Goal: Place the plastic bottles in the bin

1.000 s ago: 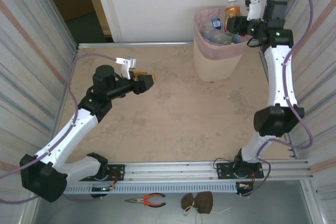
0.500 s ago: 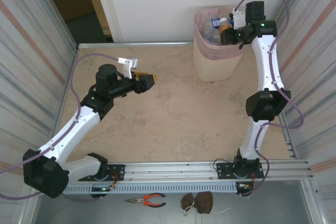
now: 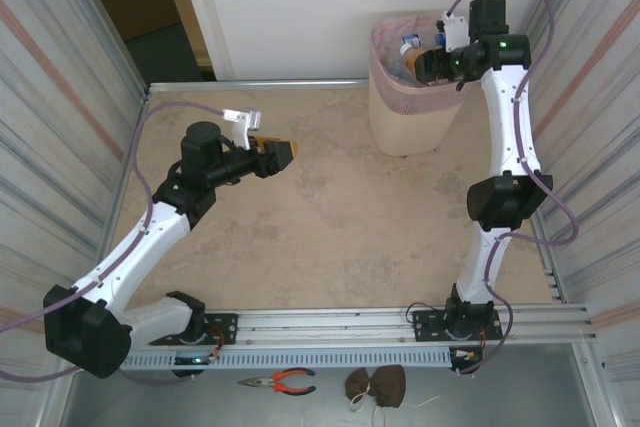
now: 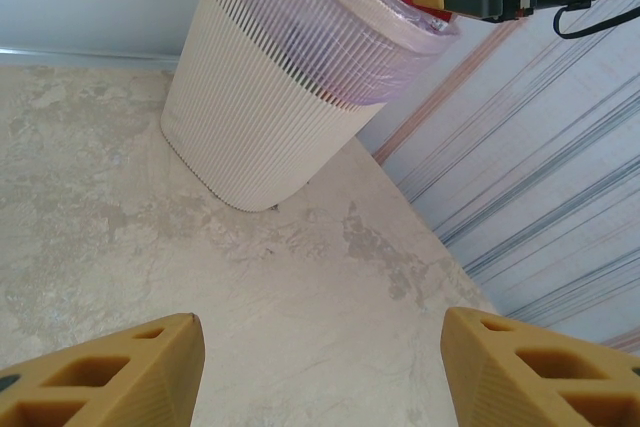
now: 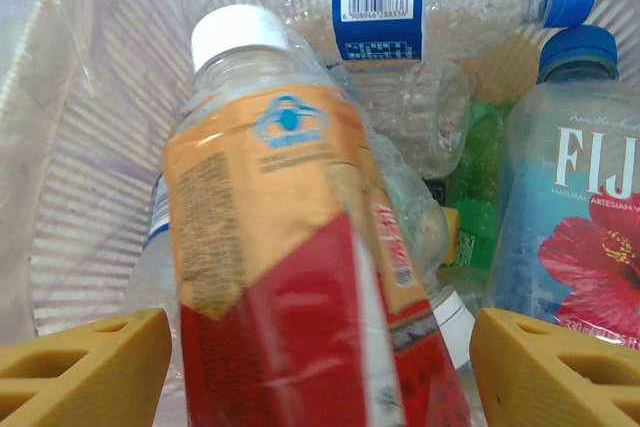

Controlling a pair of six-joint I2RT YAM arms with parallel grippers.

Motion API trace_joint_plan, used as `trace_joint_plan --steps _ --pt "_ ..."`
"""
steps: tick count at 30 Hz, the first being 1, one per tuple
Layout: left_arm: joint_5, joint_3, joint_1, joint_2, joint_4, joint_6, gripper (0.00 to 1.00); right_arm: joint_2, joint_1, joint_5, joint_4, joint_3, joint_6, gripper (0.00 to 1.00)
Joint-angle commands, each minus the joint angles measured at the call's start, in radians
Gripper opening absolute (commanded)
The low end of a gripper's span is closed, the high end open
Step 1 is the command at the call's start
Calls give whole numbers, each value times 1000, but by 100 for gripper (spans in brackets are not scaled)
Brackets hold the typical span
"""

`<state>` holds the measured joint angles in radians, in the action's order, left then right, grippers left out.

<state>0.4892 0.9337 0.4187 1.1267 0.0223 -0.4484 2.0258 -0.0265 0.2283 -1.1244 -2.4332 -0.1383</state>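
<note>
Top view: right jaws hover over the bin [image 3: 405, 122] at the surface's [image 3: 330, 217] far right corner.
Left wrist: left jaws spread wide, released, facing the bin.
Right wrist: right jaws parted, orange-labelled bottle [image 5: 290, 267] loose between them, above the Fiji bottle [image 5: 580, 207] lying in the bin.

Bright even light, soft faint shadows on the counter [image 3: 330, 217], dim doorway [image 3: 130, 7] at eleven o'clock, nearest bottle [image 5: 290, 277] slightly blurred

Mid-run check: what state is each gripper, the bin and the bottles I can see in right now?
Left gripper: open, empty, above the table.
Right gripper: open, over the bin.
Orange-label bottle: capped, tilted cap-first into the bin, between the right gripper's fingers.
Bin: upright, bag-lined, holding bottles.
Fiji bottle: capped, in the bin.
</note>
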Motion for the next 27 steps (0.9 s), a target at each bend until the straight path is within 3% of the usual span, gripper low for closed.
trace_joint_plan --steps 1,11,18,27 --pt "12 18 -11 -33 7 20 64 -47 -9 -5 32 -32 26 76" --pt "6 7 -17 -52 -1 20 64 -9 -40 -7 57 -32 4 71" --pt "2 1 -24 -61 -8 22 64 74 -52 -33 15 -29 -37 56" --pt "2 -2 -27 -65 -8 20 64 120 -78 -50 -15 -32 -54 51"
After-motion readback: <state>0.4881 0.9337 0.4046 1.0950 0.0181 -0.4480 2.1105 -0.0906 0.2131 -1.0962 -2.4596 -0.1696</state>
